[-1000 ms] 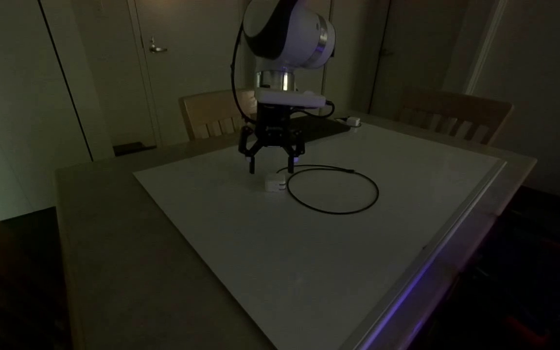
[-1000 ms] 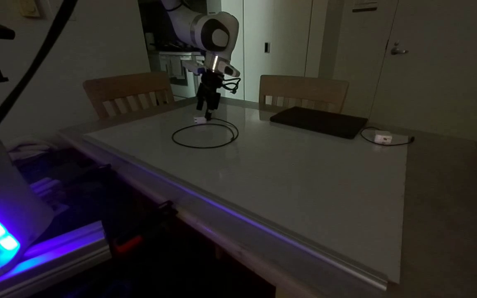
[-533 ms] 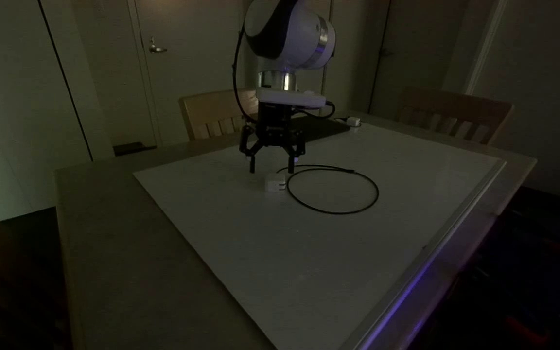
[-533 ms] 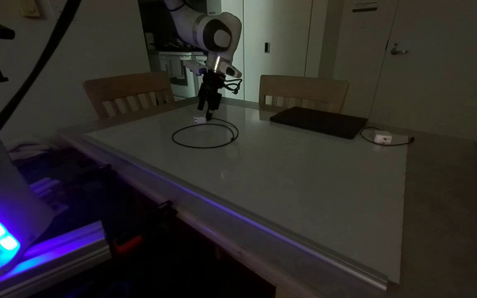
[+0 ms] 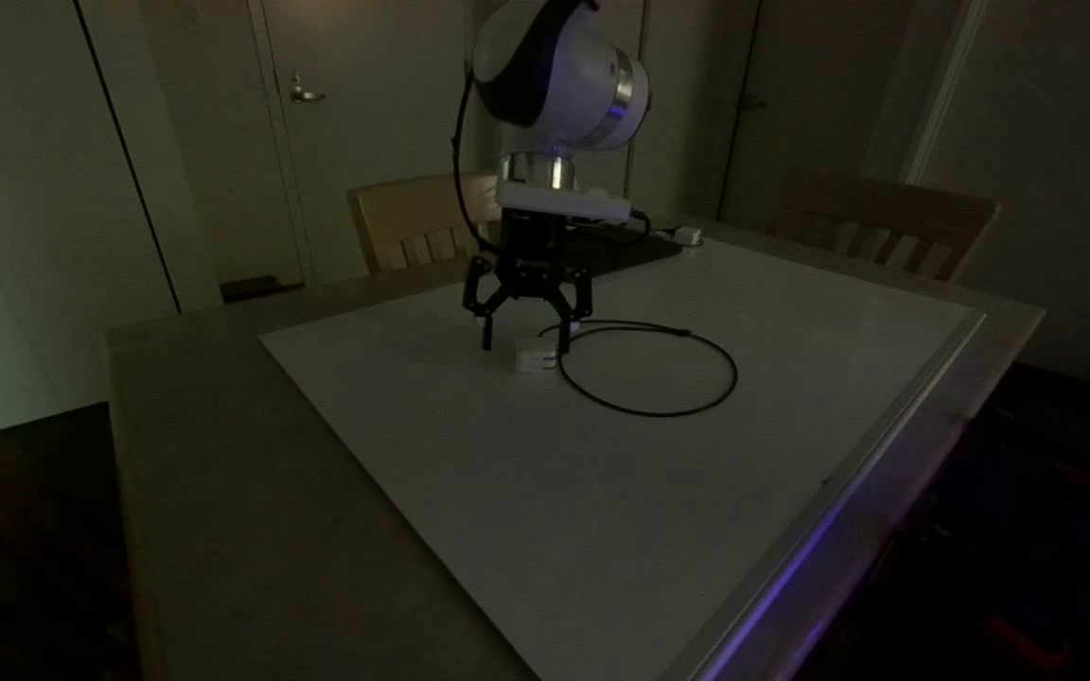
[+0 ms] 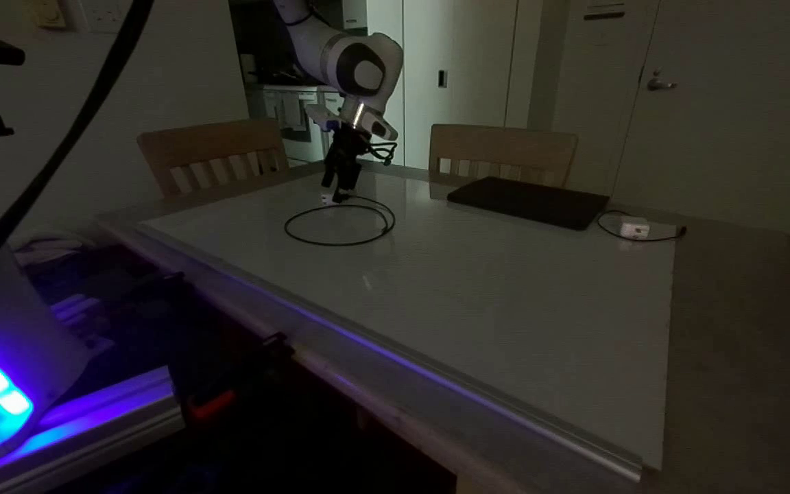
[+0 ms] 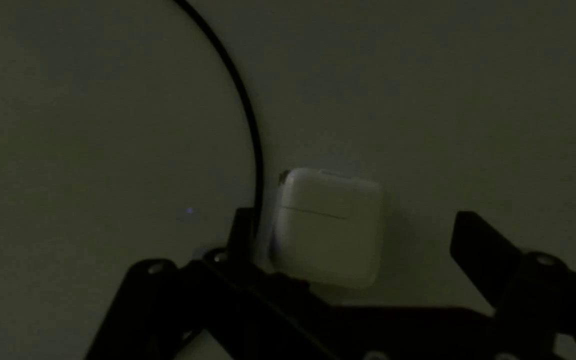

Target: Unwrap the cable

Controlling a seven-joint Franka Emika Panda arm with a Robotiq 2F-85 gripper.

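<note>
Gripper [image 5: 526, 347] stands with fingers wide apart and holds nothing, the white plug [image 7: 328, 230] showing between them in the wrist view, while the black cable [image 5: 663, 415] lies looped just beside one finger, so probably only approaching is done and unwrapping is left.

Power adapter [image 7: 328, 242]: wrist view, close, nearly straight down.
Whiteboard [image 6: 505, 309]: shared by both exterior views, slanting down from different sides, farther off.
Stove [image 6: 301, 149]: far background, in an exterior view.
</note>
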